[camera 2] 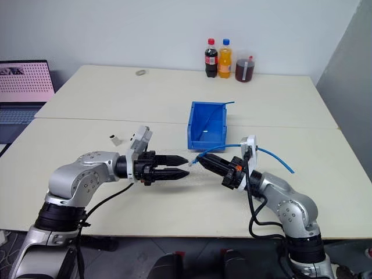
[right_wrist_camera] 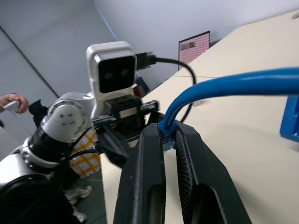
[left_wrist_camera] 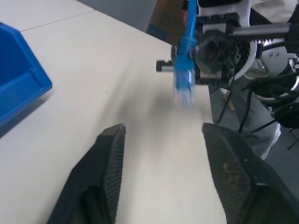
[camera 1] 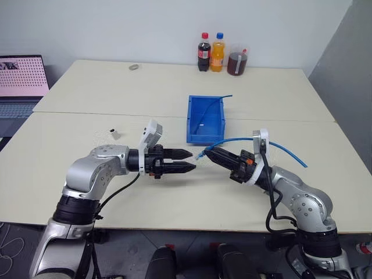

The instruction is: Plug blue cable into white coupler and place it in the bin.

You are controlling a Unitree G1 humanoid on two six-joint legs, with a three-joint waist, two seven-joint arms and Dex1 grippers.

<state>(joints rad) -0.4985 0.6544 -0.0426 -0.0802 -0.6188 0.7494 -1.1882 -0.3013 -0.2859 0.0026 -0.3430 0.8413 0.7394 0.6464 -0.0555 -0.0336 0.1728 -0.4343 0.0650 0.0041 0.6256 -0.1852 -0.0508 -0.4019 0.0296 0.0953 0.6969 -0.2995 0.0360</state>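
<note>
One thin blue cable (camera 1: 273, 145) is the thing to manage here, and it looks light and limp: it arcs loosely up from the right gripper (camera 1: 210, 154) and trails off over the table (camera 1: 87, 93) to the robot's right, so it will sag and swing unless held close to its end. The right gripper is clenched on it just behind the small clear-blue plug (left_wrist_camera: 184, 88), which juts out past the fingertips toward the left gripper (camera 1: 187, 161); that short stiff end is the sensible place to hold, since the plug must stay aimed and its latch is likely fragile. The left gripper stands released, its fingers (left_wrist_camera: 105, 163) spread with nothing between them, level with the plug and just beside it. A small white boxy piece, probably the white coupler (camera 1: 115, 134), sits on the table near the left arm; it is tiny, hard and probably slippery, best pinched across its flat sides with the socket left free. The bin (camera 1: 204, 119) waits beyond both grippers, with another blue cable draped over its far corner.
</note>
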